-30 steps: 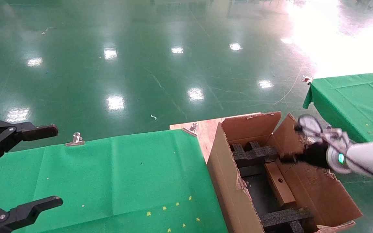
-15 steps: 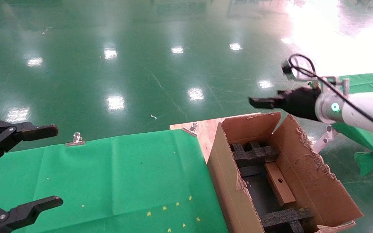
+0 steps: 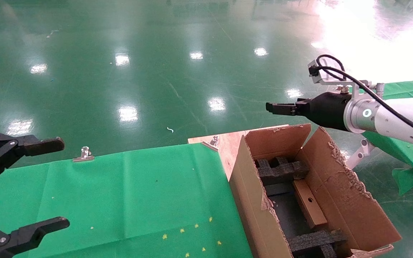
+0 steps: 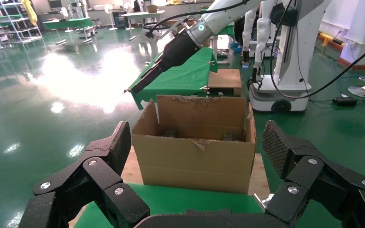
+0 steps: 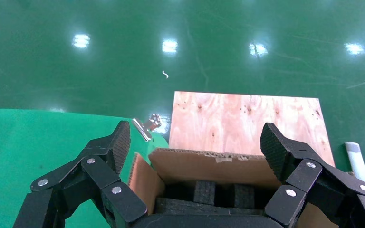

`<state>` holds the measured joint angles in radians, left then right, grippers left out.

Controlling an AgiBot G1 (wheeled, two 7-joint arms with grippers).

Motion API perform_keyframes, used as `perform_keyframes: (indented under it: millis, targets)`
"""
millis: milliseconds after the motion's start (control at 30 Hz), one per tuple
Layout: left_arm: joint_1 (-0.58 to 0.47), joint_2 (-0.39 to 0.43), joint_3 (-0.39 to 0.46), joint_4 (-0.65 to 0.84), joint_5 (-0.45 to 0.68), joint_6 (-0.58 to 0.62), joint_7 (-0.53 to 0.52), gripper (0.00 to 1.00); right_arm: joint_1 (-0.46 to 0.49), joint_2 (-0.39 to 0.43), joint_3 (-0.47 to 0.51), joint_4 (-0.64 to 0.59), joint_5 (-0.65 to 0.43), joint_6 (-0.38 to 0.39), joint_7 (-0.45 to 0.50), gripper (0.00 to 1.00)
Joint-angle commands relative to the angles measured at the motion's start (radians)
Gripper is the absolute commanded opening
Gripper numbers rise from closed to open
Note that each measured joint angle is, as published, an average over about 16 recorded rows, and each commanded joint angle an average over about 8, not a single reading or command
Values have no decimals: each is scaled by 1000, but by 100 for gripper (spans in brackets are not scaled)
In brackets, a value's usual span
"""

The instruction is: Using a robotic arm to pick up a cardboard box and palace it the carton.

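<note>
The carton (image 3: 339,200) stands open at the right end of the table, black foam inserts (image 3: 280,170) inside. The cardboard box (image 3: 308,204), flat and brown with a round hole, lies inside it between the foam pieces. My right gripper (image 3: 276,107), on the white robotic arm (image 3: 403,114), hovers above the carton's far flap (image 5: 204,164). In the right wrist view it (image 5: 197,147) is open and empty. My left gripper (image 3: 61,182) is parked open over the table's left end, facing the carton (image 4: 195,156).
A green cloth (image 3: 120,197) covers the table, held by binder clips (image 3: 84,154). Bare plywood (image 3: 228,143) shows beside the carton. A second green-covered table (image 3: 400,104) stands at the right, another robot's base (image 4: 285,71) beyond it. Glossy green floor lies all around.
My right gripper rose out of the carton and now hangs above its far flap. The cardboard box stayed inside. The left arm has not moved.
</note>
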<state>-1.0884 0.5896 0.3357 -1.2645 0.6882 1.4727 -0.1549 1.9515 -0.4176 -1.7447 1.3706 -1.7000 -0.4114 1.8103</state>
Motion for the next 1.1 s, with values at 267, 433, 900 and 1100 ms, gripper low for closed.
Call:
perform_keyframes:
  millis: [267,433,900,1100]
  targets:
    - [0,0,0,0,0,0,0,100,-67,-13,103,-7,57,-79,-114,100]
    - [0,0,0,0,0,0,0,100,-141,-30,228,-14,140,-170,-252,100]
    - [0,0,0,0,0,0,0,100,-345,-75,571,-34,370,-424,-632,100]
    - [0,0,1,0,0,0,0,100,-433,-95,720,-43,470,-534,-797,100]
